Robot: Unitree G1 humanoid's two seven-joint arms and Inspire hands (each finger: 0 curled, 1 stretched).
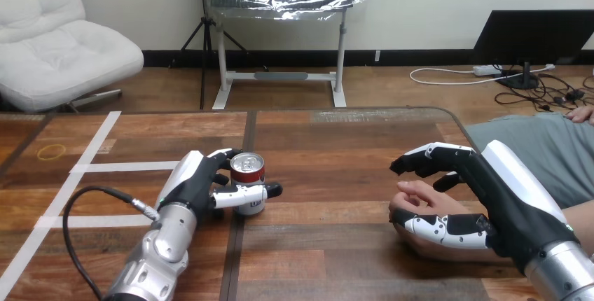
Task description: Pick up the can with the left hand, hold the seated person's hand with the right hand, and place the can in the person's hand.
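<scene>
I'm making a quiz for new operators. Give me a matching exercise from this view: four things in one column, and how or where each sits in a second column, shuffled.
Things:
1. can
2. left robot hand
3. right robot hand
4. person's hand

States:
a. reaches over and beside the person's hand
b. stands upright on the table, silver top up
c. rests on the wood at the table's right side
d. fingers and thumb curled round the can

Pairs: 1-b, 2-d, 3-a, 4-c

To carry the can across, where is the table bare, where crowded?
Bare: the table between the can and the person's hand, and the far strip beyond both. Crowded: the left hand round the can, the right hand round the person's hand.
</scene>
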